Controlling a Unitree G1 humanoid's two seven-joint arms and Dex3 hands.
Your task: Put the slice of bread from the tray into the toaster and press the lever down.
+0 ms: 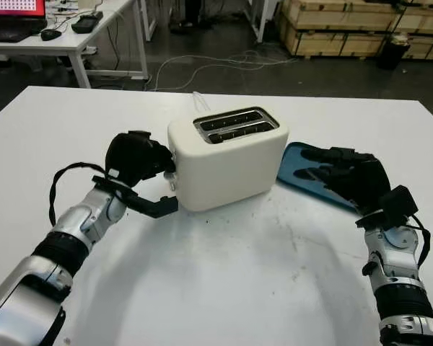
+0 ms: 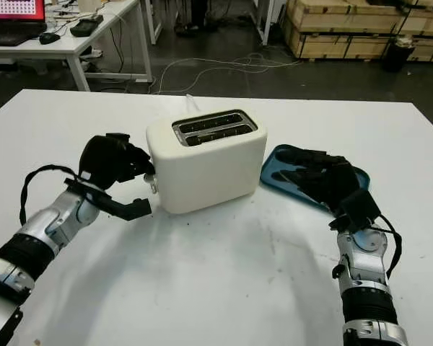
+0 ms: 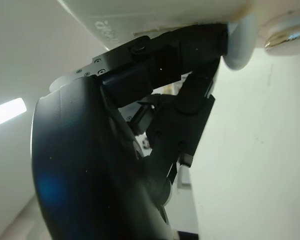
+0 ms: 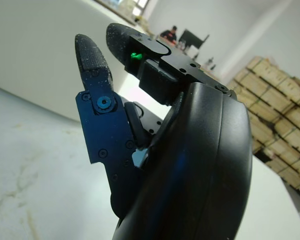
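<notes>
left hand (image 1: 141, 160) is clenched on the lever (image 1: 172, 175) at the toaster (image 1: 227, 158) end, to push down | right hand (image 1: 343, 179) is kept released over the tray (image 1: 292, 164) beside the toaster

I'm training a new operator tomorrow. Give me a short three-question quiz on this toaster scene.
1. True or false: the left robot hand is at the toaster's end, by the lever.
2. The right robot hand is over: A) the toaster slots, B) the blue tray, C) bare table.
3. Fill in: the toaster stands on a ___ table.

Key: 1 true; 2 B; 3 white.
</notes>
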